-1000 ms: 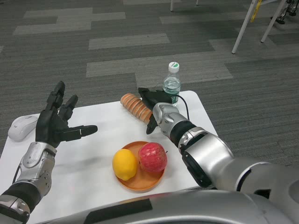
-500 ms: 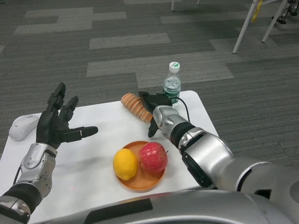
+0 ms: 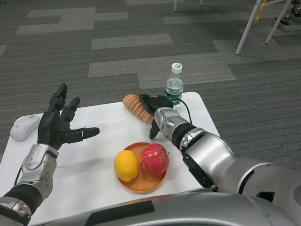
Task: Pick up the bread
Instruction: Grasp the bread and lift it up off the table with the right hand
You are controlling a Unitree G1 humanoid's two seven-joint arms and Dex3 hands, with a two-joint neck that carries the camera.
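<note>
The bread [image 3: 135, 106], a ridged brown loaf, lies on the white table [image 3: 94, 150] at the back, left of the bottle. My right hand [image 3: 154, 111] is at the loaf's right end. Its fingers reach over the top of the loaf and touch it, while the thumb [image 3: 153, 131] hangs apart on the near side. The loaf's right end is hidden behind the hand. My left hand [image 3: 59, 127] is raised over the table's left part, fingers spread, holding nothing.
A clear water bottle [image 3: 174, 85] with a white cap stands just behind my right hand. An orange plate [image 3: 141, 182] in front carries a lemon [image 3: 126, 165] and a red apple [image 3: 154, 159]. A white mouse [image 3: 24, 127] lies at the left edge.
The view has shifted slightly. My right hand's fingers have settled a little lower onto the loaf's end. The bread and my left hand stay where they were.
</note>
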